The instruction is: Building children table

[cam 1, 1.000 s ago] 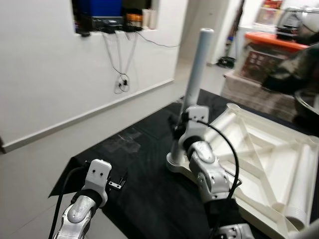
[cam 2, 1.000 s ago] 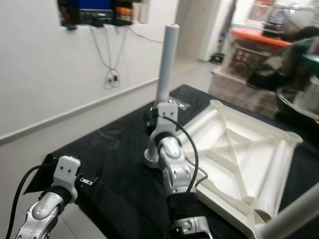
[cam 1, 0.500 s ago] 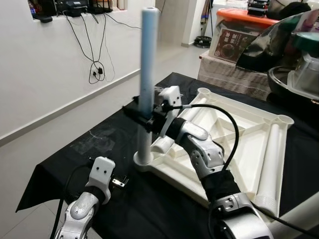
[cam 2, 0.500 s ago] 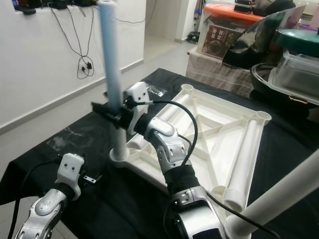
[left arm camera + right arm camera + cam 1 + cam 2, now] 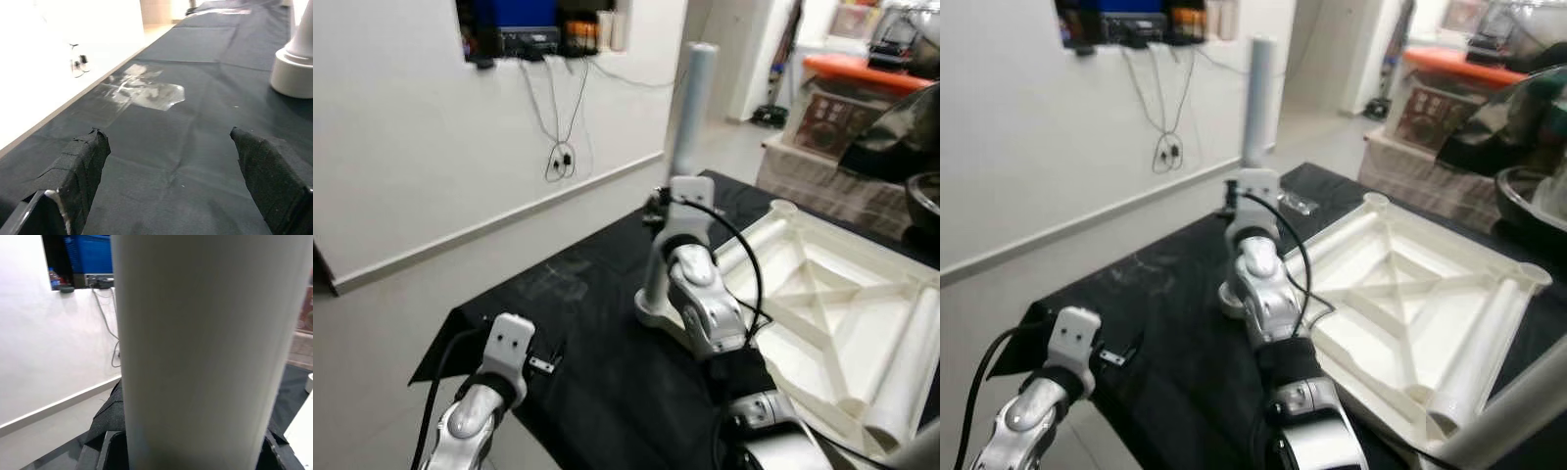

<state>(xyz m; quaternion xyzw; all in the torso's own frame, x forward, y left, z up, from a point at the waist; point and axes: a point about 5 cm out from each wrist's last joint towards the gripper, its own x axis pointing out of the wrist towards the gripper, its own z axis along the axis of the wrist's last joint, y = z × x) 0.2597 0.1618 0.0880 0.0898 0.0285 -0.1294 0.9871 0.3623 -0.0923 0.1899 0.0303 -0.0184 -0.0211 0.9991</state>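
From the left eye, a white table top [image 5: 832, 313] lies upside down on a black cloth [image 5: 587, 323]. One white leg [image 5: 680, 166] stands up in its near corner socket. The right gripper [image 5: 668, 208] holds this leg low down, fingers closed round it. Another leg [image 5: 906, 367] lies loose on the frame. The left gripper [image 5: 543, 364] hovers low over the cloth, near its edge and well apart from the table.

From the right eye, the same upright leg and a second one show, and two far corner sockets look empty.

From the left wrist, the two black fingers [image 5: 80, 166] stand wide apart with nothing between them — only cloth below.

From the right wrist, the leg sits right up close, probably pinched between the pads, though they are mostly hidden.

So two legs look placed — the others are still to do.
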